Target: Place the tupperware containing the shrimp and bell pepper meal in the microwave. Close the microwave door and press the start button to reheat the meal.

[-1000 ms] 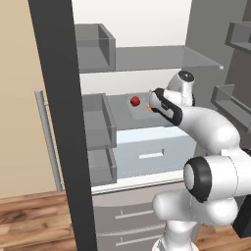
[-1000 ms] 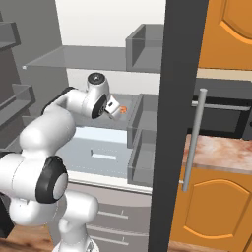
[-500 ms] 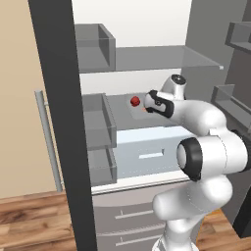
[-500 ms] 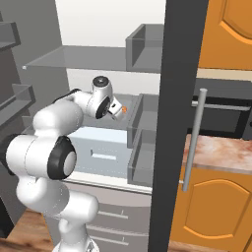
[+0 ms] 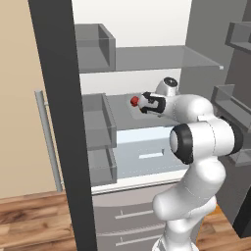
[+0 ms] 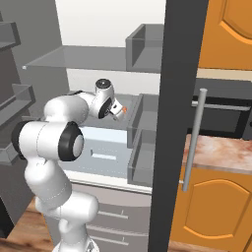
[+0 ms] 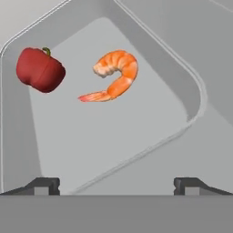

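Pepper (image 7: 40, 70) sits left in the tupperware (image 7: 109, 136), shrimp (image 7: 114, 75) right of it, tail pointing left. We see the tray's long axis run diagonally, its top corner cut off. Gripper (image 7: 116, 184) hovers above, jaws wide, holding nothing.

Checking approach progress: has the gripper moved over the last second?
Yes. The gripper has shifted left in the left base view, closing on the red bell pepper, which stayed put.

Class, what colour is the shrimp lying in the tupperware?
Orange-pink, paler at the head; the shrimp shows best in the hand view, inside the tupperware.
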Controlling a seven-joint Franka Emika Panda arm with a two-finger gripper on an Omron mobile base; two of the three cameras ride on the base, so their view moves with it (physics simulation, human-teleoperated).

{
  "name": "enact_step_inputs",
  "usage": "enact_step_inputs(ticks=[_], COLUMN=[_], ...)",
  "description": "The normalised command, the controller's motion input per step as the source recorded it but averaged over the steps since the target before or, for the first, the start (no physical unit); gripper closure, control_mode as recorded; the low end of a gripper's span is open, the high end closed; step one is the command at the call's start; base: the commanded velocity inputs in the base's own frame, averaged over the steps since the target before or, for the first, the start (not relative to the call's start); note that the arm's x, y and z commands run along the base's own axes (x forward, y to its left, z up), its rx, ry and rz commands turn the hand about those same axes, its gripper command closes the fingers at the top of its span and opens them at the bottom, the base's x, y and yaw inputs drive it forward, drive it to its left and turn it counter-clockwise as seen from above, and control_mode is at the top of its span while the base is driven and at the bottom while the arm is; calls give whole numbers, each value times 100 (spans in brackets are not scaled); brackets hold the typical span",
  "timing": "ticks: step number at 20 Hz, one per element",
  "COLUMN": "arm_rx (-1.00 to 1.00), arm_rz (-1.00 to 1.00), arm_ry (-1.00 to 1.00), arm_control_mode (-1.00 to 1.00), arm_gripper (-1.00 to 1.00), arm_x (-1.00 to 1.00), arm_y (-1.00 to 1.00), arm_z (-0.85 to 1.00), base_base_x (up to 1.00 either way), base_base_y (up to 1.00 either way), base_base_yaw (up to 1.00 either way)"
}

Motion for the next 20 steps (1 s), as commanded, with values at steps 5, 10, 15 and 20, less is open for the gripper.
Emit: enact_step_inputs(ticks=[5, 10, 15, 20], arm_rx=[0, 0, 0, 0], arm_rz=[0, -1, -3, -2], arm_ry=[0, 0, 0, 0], arm_control_mode=[-100, -100, -100, -100], arm_gripper=[-100, -100, -100, 100], arm_x=[37, 34, 25, 17], arm_y=[10, 12, 12, 9], arm_z=[-22, -26, -32, -27], base_base_x=[0, 0, 0, 0], base_base_y=[0, 0, 0, 0], base_base_yaw=[0, 0, 0, 0])
